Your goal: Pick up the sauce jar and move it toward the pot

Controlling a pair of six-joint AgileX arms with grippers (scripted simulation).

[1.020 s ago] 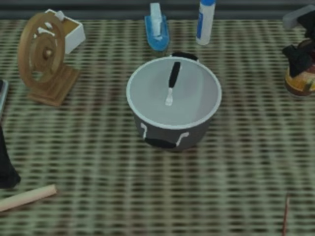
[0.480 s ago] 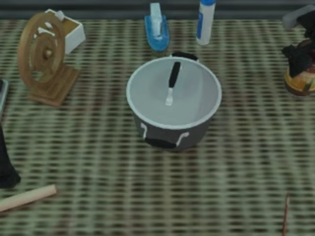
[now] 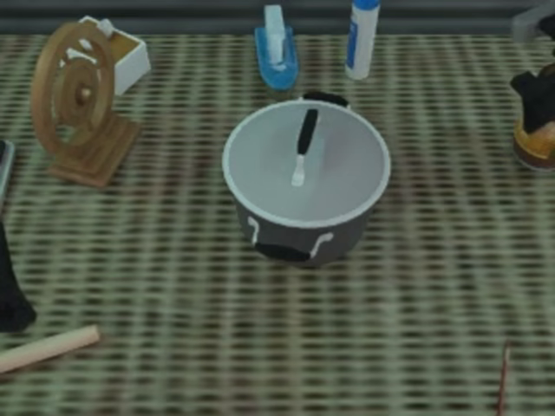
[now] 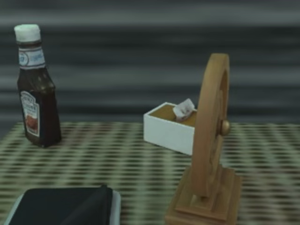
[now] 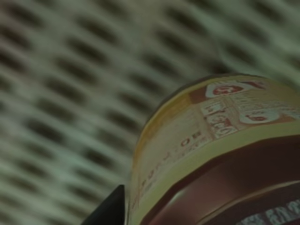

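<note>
The pot stands at the middle of the woven green table, a round dark grey body with a white rim, closed by a smooth pale lid whose handle is black at one end and white at the other; what it holds is hidden.

The sauce jar is at the table's far right edge, well apart from the pot. From above only its yellow-orange lower part shows, the rest covered by my right claw, which is partly cut off by the edge. Whether that claw has closed on the jar I cannot tell. My right wrist view shows the jar very close: dark red lid, printed yellow label, one dark fingertip just beside it.

My left claw sits idle at the table's left edge, its state unclear.

A white box holds something amber behind a wooden wheel on a stand.
</note>
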